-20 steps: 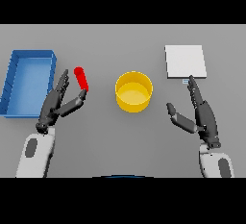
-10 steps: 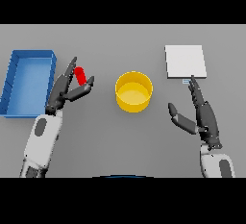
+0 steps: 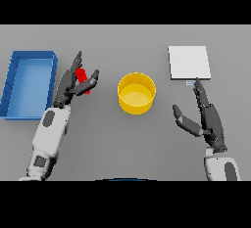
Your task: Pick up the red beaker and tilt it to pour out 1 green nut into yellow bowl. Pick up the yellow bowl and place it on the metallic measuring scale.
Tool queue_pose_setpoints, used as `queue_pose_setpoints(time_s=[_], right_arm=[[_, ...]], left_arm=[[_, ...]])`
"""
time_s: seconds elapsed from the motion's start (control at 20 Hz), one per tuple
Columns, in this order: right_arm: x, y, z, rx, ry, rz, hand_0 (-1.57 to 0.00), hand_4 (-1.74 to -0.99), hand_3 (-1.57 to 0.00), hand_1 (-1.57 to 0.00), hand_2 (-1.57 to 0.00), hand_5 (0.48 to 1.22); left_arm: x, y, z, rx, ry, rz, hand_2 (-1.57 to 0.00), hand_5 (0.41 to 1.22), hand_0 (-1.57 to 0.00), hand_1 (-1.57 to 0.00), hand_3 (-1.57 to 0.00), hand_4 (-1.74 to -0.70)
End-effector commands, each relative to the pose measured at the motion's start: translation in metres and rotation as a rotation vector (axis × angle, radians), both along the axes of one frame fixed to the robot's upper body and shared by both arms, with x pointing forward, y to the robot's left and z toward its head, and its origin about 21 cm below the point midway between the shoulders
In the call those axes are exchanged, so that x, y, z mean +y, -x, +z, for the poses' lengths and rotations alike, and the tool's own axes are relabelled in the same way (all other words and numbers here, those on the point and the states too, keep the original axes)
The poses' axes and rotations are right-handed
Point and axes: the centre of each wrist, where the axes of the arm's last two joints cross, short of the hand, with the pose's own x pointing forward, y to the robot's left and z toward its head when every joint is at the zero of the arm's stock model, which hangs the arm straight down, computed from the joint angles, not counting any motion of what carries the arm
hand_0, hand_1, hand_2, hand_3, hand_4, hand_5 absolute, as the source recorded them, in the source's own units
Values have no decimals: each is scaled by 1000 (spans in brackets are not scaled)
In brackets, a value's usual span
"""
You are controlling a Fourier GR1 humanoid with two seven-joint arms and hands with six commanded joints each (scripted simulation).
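Fingers [image 3: 73, 73] of the left hand [image 3: 71, 86] are open at the beaker [image 3: 83, 79], thumb at its 3 o'clock side. Its long axis runs 11 to 5 o'clock. The bowl [image 3: 137, 93] lies at 3 o'clock; the right hand [image 3: 208, 119] rests open at the bowl's 4 o'clock.

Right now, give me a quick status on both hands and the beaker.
Left hand open at the beaker. Right hand open, idle below the scale. Bowl clear between them.

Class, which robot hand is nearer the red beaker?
Left. The left robot hand is at the red beaker; the right robot hand is far across, beyond the yellow bowl.
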Motion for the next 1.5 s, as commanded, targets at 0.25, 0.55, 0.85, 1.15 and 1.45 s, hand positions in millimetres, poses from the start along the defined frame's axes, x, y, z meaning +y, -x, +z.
queue_pose_setpoints(time_s=[0.25,0.55,0.85,1.15,1.45], right_arm=[[0,1,1,8,1,0,1,-1237,1,1,1,648],[0,2,2,-12,-18,13,1,-1250,1,1,1,647],[2,3,-1,-9,-15,8,1,-1246,1,1,1,644],[0,1,1,-28,7,4,1,-1226,1,1,1,650],[0,1,1,-46,42,2,1,-1219,1,1,1,661]], left_arm=[[-12,-5,-11,-16,33,58,-662,943,-551,-588,-728,-1471],[-18,-6,-7,-30,-49,40,-1333,1148,-1304,-1313,-1237,-1597],[-20,-8,5,-90,88,18,-1509,1150,-1501,-1503,-1484,-1660],[-16,-19,42,-152,72,-39,-1555,1131,-1553,-1553,-1548,-1720],[-15,-21,54,-162,-32,-86,-1558,1139,-1556,-1557,-1553,-1724]])
